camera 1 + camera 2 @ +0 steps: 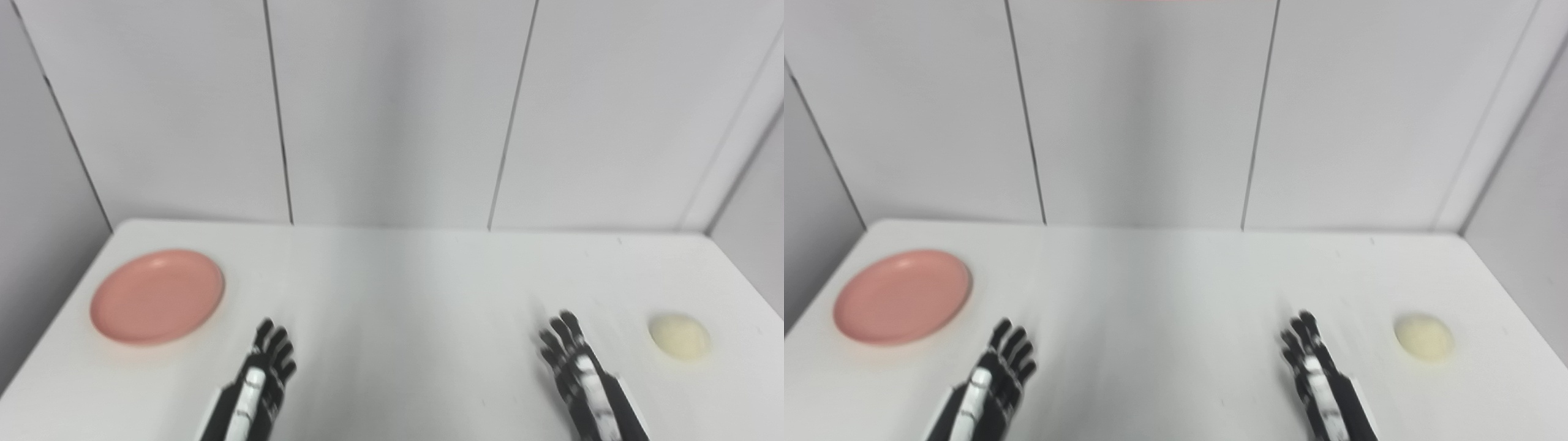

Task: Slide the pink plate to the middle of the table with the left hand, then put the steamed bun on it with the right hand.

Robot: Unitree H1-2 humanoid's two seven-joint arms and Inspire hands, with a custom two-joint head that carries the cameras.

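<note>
A grey panelled wall (392,110) stands behind a white desk (404,294) that fills the lower half of both views. On the left side of the desk lies the pink plate (157,296), flat and with nothing on it, close to the left edge. The left hand (269,361) is near the front edge, just to the right of the plate and not touching it; its fingers are stretched and a little apart, and it holds nothing. The right hand (572,358) is on the other side, also with fingers apart and holding nothing. The steamed bun (678,335), pale and round, sits on the desk near this hand, apart from it.
</note>
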